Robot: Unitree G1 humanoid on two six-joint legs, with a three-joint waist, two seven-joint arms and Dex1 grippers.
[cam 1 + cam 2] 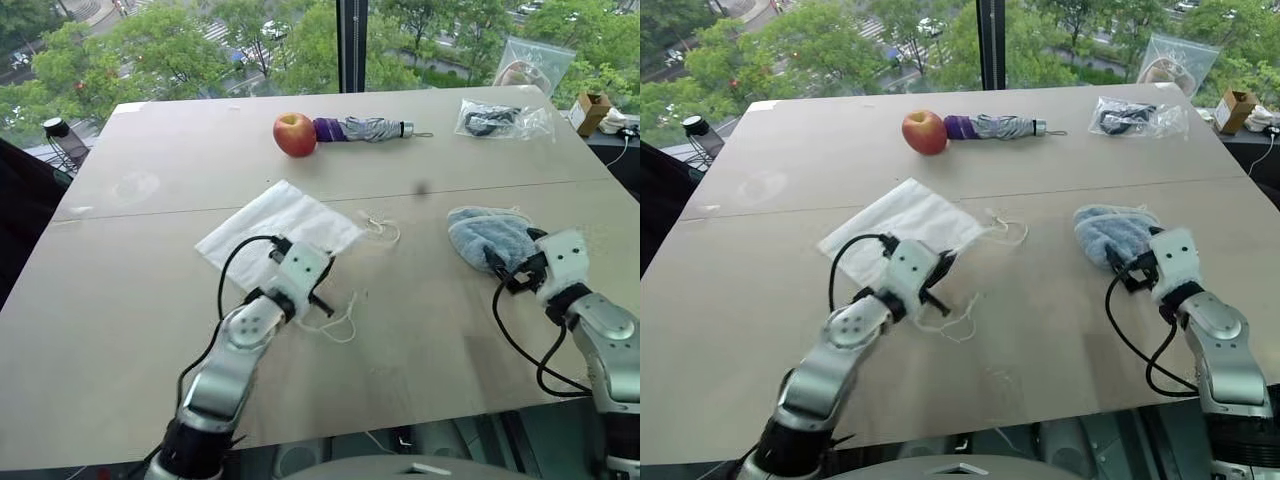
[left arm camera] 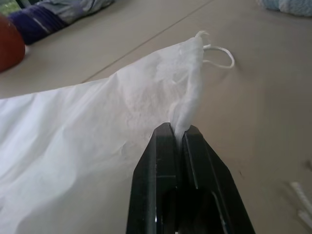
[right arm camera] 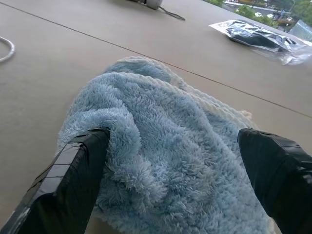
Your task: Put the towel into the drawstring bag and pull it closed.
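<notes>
Head views: the bag [image 1: 275, 228] is lying mid-tabletop, the towel [image 1: 488, 236] near the right edge; both arms are reaching forward, nearly level.

Left wrist view: the left tool [image 2: 178, 139] is pinching the bag's hem; thin fabric risks slipping out.

Right wrist view: the right tool [image 3: 178, 161] is straddling the towel, wide open; closing may catch only fluff.

We see the left gripper [image 2: 178, 134] with its two black fingers pressed together on a fold of white fabric, the left arm bent and reaching forward. Our right gripper [image 3: 175, 161] stands wide apart, one finger on either side of a fluffy bundle, pointing forward nearly level.
</notes>
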